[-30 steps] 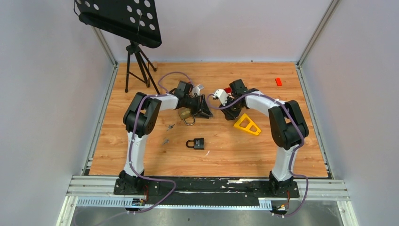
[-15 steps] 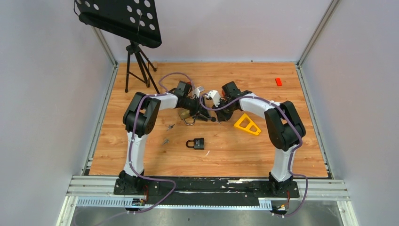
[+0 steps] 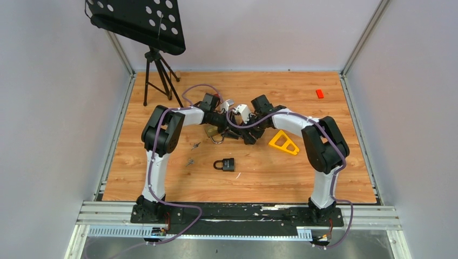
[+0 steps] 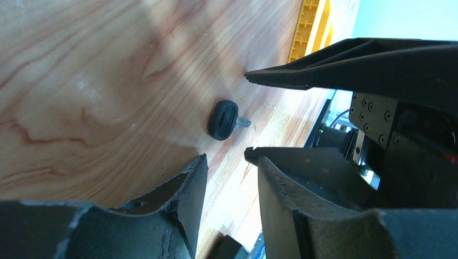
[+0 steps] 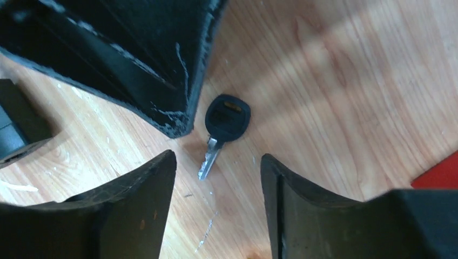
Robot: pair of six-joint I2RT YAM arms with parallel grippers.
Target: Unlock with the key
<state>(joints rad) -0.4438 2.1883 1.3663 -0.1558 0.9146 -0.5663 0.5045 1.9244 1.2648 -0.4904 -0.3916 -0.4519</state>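
Yellow triangle (image 3: 281, 135), red block (image 3: 320, 93) — black tripod stand (image 3: 153, 55)

My wrist cameras catch the key (image 5: 227, 120), but from above it is hidden where my left fingers (image 4: 178, 205) and right fingers (image 5: 135, 210) crowd together. My left arm covers half of the brass padlock (image 3: 211, 131). Two small bits (image 3: 195, 144) on the counter (image 3: 270, 172) are too tiny to name. The yellow piece (image 4: 310, 27) runs off the top edge. A red patch (image 5: 440, 172) and a black block (image 5: 16, 129) are cut by the frame; I cannot tell what they are.
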